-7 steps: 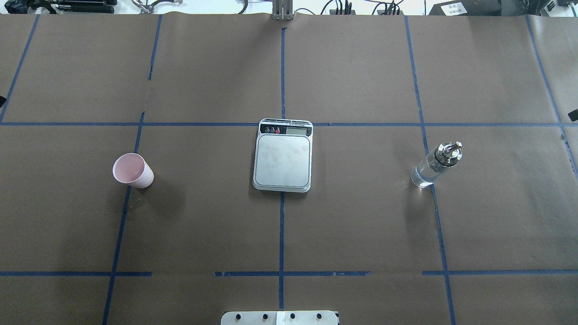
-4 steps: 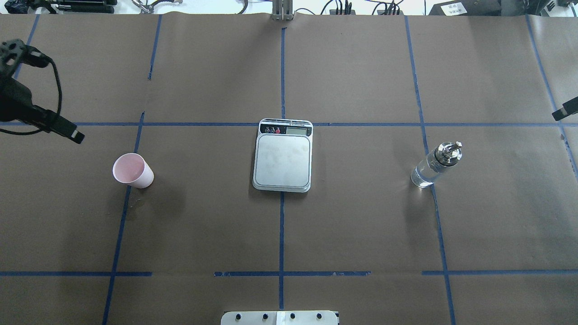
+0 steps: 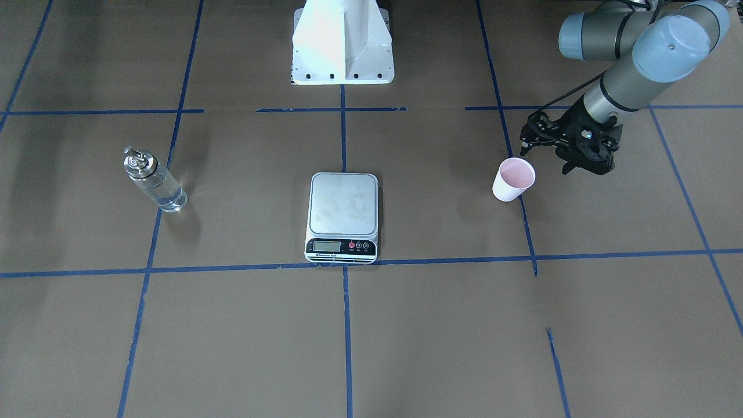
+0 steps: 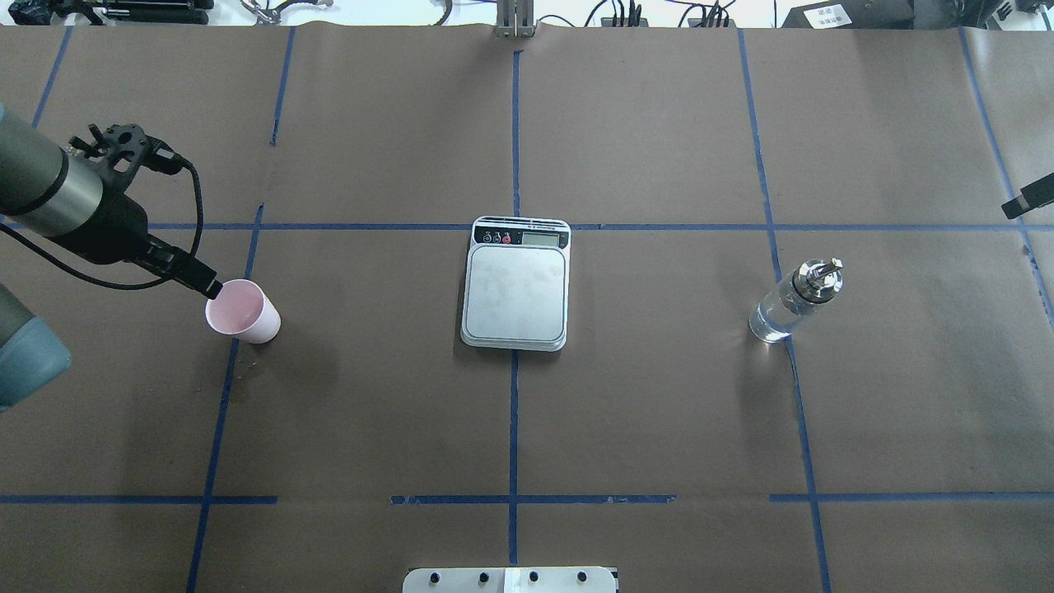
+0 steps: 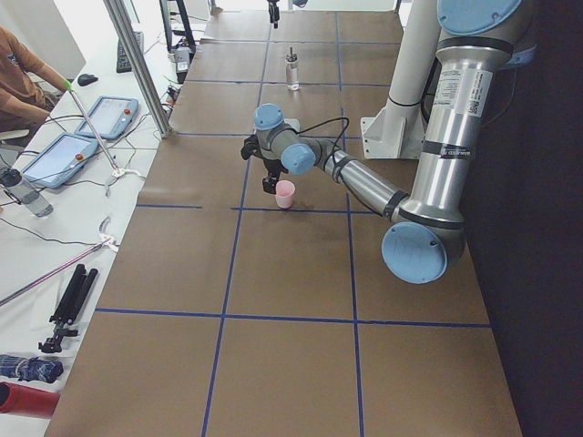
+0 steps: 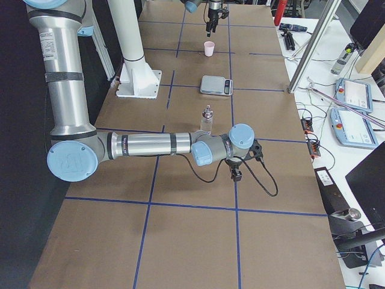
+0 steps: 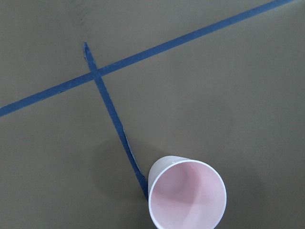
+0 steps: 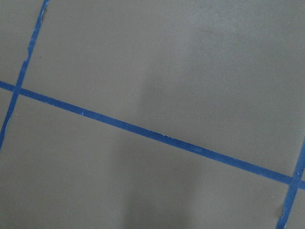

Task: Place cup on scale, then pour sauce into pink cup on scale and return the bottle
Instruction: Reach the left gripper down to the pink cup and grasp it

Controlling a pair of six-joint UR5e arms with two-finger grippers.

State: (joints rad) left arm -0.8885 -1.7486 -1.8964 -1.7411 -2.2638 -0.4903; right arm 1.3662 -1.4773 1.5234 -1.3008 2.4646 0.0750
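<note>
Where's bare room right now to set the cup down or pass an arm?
The platform of the scale is bare. Open paper lies between the cup and scale, and between scale and the bottle. Crowded only at the cup, where the left end effector hovers.

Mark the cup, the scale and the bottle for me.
cup (image 4: 239, 308): overhead exterior view, on its pink inside.
scale (image 4: 516, 284): overhead exterior view, middle of the steel platform.
bottle (image 4: 772, 319): overhead exterior view, on the clear glass body.
</note>
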